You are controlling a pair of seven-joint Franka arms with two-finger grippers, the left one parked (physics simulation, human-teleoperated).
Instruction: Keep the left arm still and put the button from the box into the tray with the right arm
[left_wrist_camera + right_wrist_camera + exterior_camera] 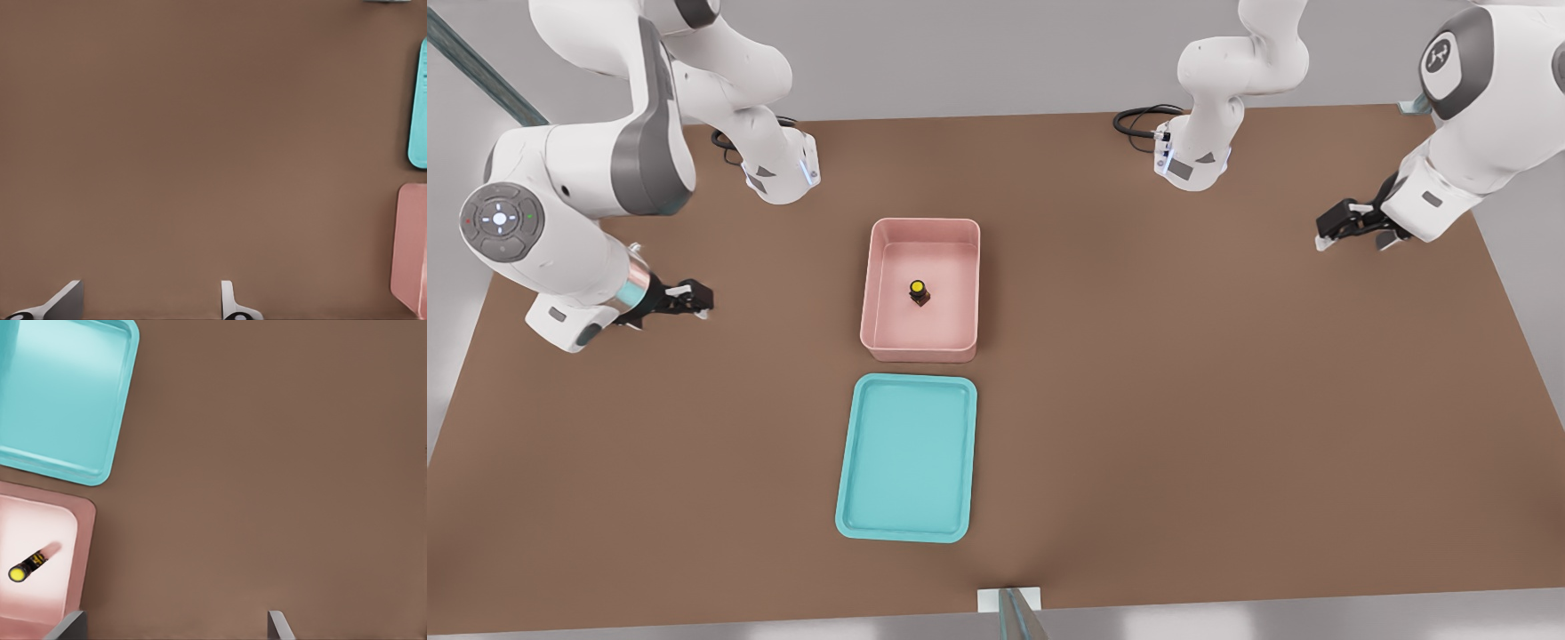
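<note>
Brown counter (1227,400), carrying all items. Turquoise tray (907,459), flat, nearest the camera in the front view; pink box (921,289) just beyond it, apart, with the yellow-capped button (918,292) upright on its floor near the middle. Right arm's hand (694,300), fingers spread wide and holding nothing, above bare counter well toward the front view's left of the box.

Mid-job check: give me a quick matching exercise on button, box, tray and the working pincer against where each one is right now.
Things:
1. button
2. box
3. tray
4. pincer

Places:
A. nearer the camera than the pink bin, nothing in it
B. on the pink floor, upright
C. over bare table at the front view's left, fingers apart
D. mid-table, holding the yellow-capped part

Pairs: 1-B, 2-D, 3-A, 4-C
</note>
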